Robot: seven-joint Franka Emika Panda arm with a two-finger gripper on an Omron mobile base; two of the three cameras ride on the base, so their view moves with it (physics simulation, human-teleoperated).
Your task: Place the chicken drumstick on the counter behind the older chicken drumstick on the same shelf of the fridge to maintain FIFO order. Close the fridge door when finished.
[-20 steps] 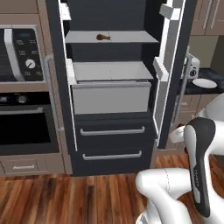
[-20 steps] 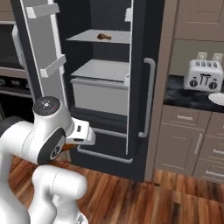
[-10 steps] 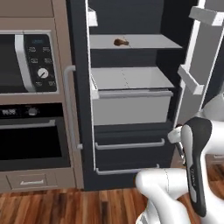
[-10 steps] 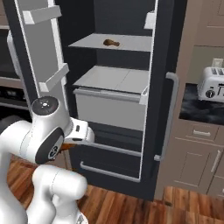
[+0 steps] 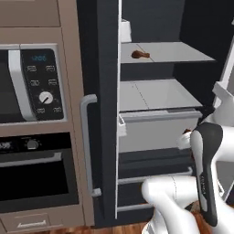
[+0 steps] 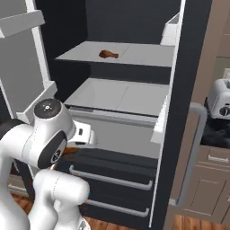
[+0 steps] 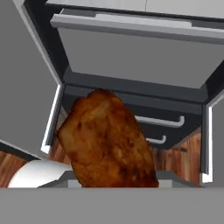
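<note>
Your claw [image 7: 111, 181] is clamped on the orange-brown chicken drumstick [image 7: 107, 140], held low in front of the open fridge [image 6: 134, 27] by its bottom drawers. The older drumstick [image 6: 108, 54] lies a little left of the shelf's [image 6: 143, 56] middle. No writing is readable.

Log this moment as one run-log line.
phase: carry to fridge | gripper: shut on chicken drumstick | older drumstick: on shelf | fridge door: open
</note>
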